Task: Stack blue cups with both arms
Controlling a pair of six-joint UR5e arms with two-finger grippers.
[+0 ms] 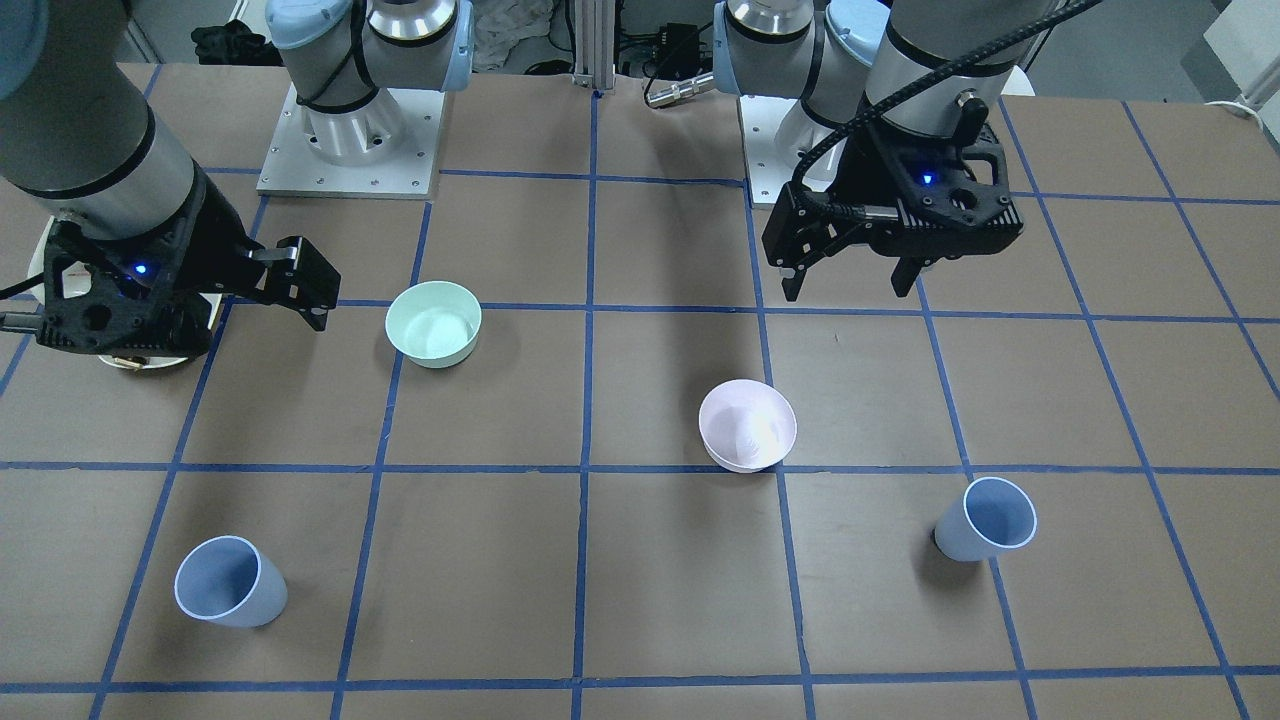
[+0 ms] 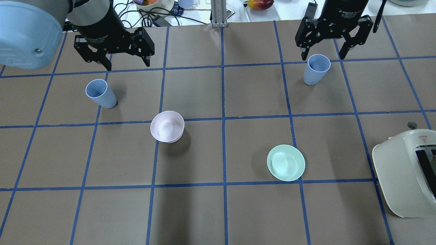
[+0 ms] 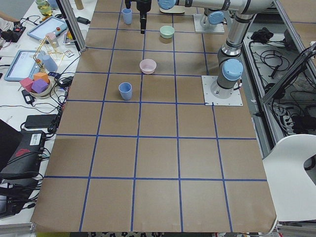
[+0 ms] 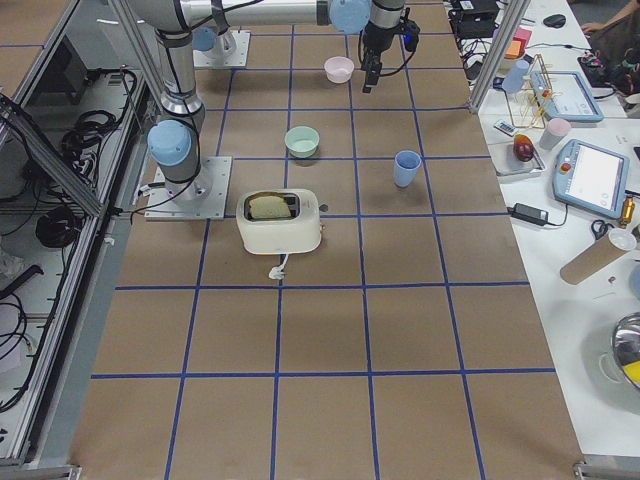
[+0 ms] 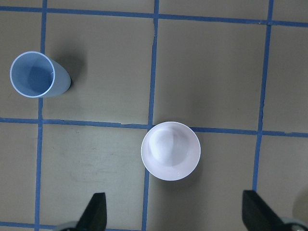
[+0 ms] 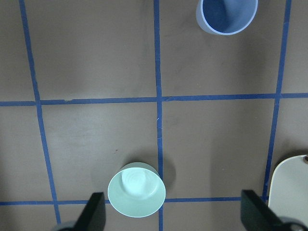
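Read along the overhead view, robot's left first.

- Left tool (image 2: 128,63): jaws spread wide, empty, hanging above the counter (image 2: 238,95).
- Left blue cup (image 2: 100,93): upright, mouth up, long axis vertical. In the left wrist view it sits ahead of the tool and off to the left, on the side away from the robot's base.
- Pale pink bowl (image 2: 167,126) and mint green bowl (image 2: 285,162) stand between the cups, touching neither.
- Right blue cup (image 2: 316,69): upright, well apart from the first. In the right wrist view it is ahead of the tool.
- Right tool (image 2: 322,52): jaws apart, holding nothing. The housing label seems to read "2F Adaptive Gripper".
- Cream toaster (image 2: 405,177): small red marking, unreadable.

Judgement: each arm is nearer its own cup, so each needs a forward reach.
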